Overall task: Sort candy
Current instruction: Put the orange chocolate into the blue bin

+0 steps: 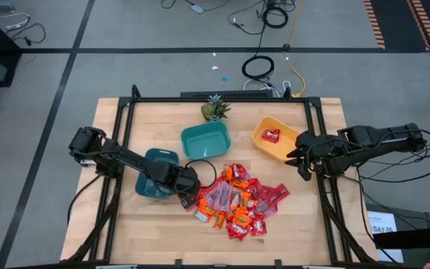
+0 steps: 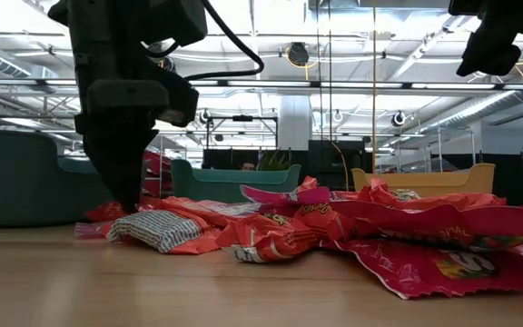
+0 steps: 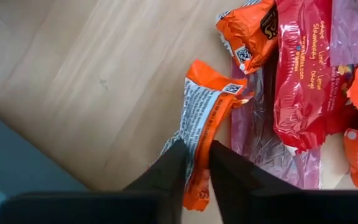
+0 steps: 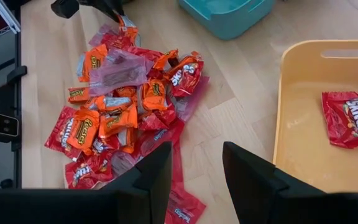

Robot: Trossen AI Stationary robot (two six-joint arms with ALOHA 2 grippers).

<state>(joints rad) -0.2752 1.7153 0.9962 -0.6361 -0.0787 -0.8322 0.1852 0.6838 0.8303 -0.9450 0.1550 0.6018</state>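
Overhead view of a light wooden table (image 1: 155,232) with two dark robot arms and a heap of wrapped candy.

The pile of shiny red, orange and pink-purple wrapped candies (image 1: 237,200) lies at 5 o'clock from centre. The left gripper (image 1: 190,196) touches its 9 o'clock edge, beside a dark teal plastic bowl (image 1: 154,185). A lighter teal bowl (image 1: 206,140) sits near centre, a small green pineapple-like plant (image 1: 215,109) at its 12 o'clock. At 3 o'clock, the right gripper (image 1: 301,159) hovers by a yellow bowl (image 1: 269,146) holding one red candy (image 1: 270,135).

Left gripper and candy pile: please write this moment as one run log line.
left gripper: shut on orange candy, pile's left edge | right gripper: open, empty, beside yellow bowl | red candy: in yellow bowl
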